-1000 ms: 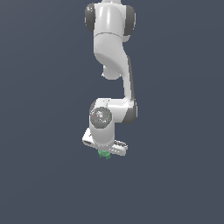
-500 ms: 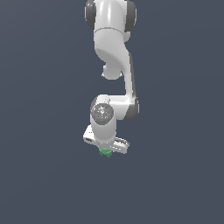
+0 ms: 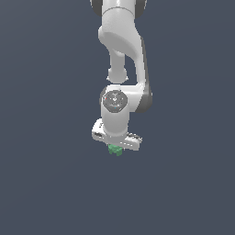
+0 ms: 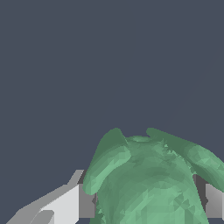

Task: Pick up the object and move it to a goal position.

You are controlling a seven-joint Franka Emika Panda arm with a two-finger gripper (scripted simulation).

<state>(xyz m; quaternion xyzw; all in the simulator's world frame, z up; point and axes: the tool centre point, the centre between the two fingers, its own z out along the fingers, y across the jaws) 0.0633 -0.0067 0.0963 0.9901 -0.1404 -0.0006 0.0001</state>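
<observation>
Arm drifted slightly toward exterior view's right; one tool (image 3: 115,148) clamped on one green object (image 3: 115,150).

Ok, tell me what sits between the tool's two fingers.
The green object fills the gap between the tool's fingers, pads against both its sides. The wrist view shows this best.

In the exterior view the arm (image 3: 120,41) is cut off at the 12 o'clock edge, and the end effector (image 3: 115,148) hides most of the green object (image 3: 115,150). In the wrist view the object (image 4: 151,183) runs past the 6 o'clock edge, covering both fingers' (image 4: 65,205) inner faces.
</observation>
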